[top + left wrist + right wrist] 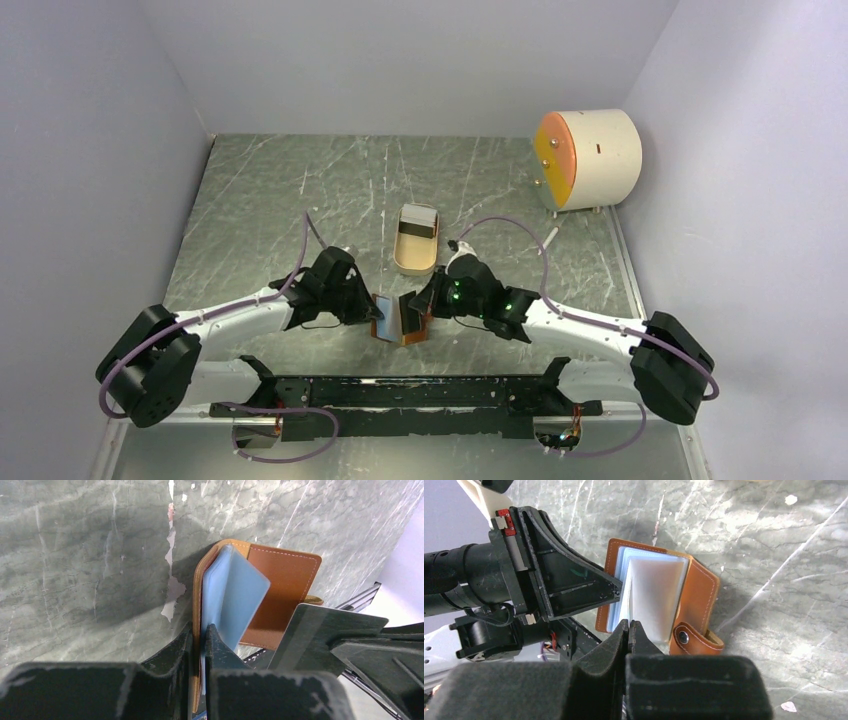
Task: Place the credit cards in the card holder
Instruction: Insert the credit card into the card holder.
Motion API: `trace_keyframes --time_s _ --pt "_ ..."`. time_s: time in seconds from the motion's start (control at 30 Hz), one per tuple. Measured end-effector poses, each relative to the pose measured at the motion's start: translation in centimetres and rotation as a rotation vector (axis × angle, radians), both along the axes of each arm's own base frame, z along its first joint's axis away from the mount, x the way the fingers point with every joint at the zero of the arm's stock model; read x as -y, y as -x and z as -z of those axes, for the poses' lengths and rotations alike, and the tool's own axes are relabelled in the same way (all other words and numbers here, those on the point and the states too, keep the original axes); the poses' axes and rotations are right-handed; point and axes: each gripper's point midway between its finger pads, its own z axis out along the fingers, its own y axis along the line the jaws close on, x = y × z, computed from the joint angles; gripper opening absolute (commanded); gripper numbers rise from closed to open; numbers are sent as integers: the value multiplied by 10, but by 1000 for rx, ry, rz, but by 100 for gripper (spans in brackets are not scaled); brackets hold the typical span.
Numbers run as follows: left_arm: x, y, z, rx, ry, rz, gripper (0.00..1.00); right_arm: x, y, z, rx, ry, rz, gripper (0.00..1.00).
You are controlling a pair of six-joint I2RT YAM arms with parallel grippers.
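Note:
The reddish-brown card holder [399,326] stands open on edge between my two grippers, just ahead of the arm bases. My left gripper [373,312] [200,630] is shut on its left cover together with a pale blue inner sleeve [232,597]. The other cover [285,590] spreads to the right. My right gripper [421,305] [629,625] is shut on a thin credit card at the card holder [701,595]. The snap tab [694,640] hangs at the near right. Several credit cards stand in the tan oval tray [416,260]. I cannot tell whether a card sits in the sleeves.
A white cylinder with an orange face [590,158] stands at the back right, by the wall. Pale walls close the marbled table [280,200] on three sides. The black base rail [400,395] runs along the near edge.

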Motion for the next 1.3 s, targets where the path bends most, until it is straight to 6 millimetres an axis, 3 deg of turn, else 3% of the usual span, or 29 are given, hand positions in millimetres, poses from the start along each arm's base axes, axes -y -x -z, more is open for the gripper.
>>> trace_keyframes --time_s 0.33,0.53,0.63,0.8,0.93,1.07,1.2,1.3 --pt "-2 1 -3 -1 -20 -13 9 -21 2 -13 -35 -56 12 0" --pt "-3 -10 -34 61 -51 -42 9 -38 -5 -29 -13 -77 17 0" --pt "-4 -11 -40 74 -59 -49 9 -45 -9 -31 -6 -71 23 0" --pt "-7 -6 -37 63 -77 -44 9 -39 -16 -10 -8 10 64 0" --pt "-6 -3 -33 69 -52 -39 9 -24 -19 9 11 91 96 0" --pt "-7 9 -18 34 -29 -26 9 -1 -11 37 19 163 92 0" --pt "-9 18 -3 1 -8 -26 20 21 -2 66 -1 169 85 0" --pt "-10 21 2 -8 2 -34 26 23 -1 71 6 104 76 0"
